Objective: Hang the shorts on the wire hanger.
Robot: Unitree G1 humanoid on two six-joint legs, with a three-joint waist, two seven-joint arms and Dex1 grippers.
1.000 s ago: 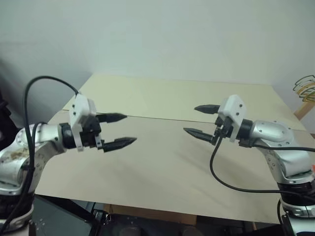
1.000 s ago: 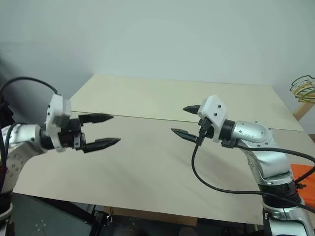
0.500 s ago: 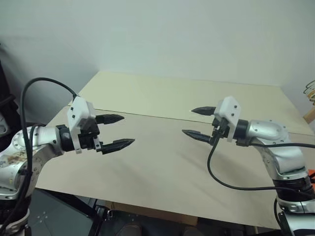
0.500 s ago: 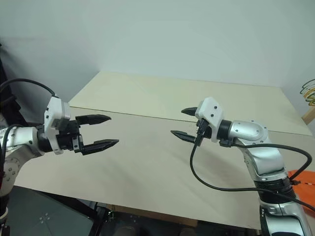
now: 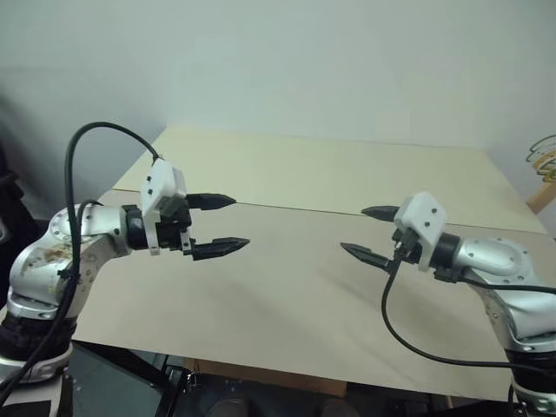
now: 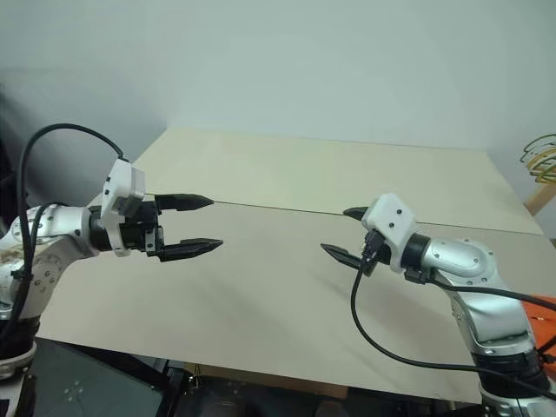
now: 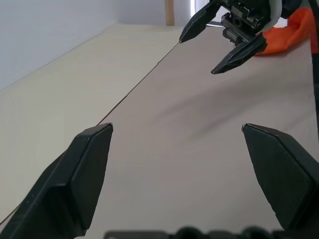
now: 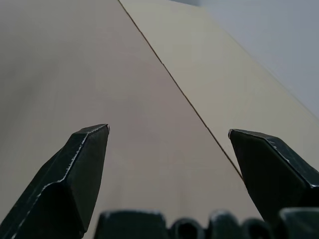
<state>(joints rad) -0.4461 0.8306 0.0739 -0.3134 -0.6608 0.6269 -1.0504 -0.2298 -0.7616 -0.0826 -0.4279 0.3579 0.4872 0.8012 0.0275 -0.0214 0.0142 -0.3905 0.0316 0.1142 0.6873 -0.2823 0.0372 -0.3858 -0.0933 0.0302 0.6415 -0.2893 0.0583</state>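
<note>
Both my arms are held out over the counter (image 5: 287,295), pointing inward at each other: my left gripper (image 5: 221,223) and my right gripper (image 5: 369,233) both released, fingers spread, holding nothing. The shorts (image 7: 286,35) are a bright orange heap at the counter's right edge beyond my right gripper in the left wrist view; in the right eye view, an orange sliver behind my right arm. Green and yellow hangers (image 6: 540,158) stick up past the far right corner.

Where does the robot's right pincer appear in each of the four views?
Left eye view: right pincer, right of centre.
Right eye view: right of centre, nearer the middle.
Left wrist view: facing the camera, before the shorts.
Right wrist view: its own fingers, foreground.
Shared landmark: the table seam.
</note>
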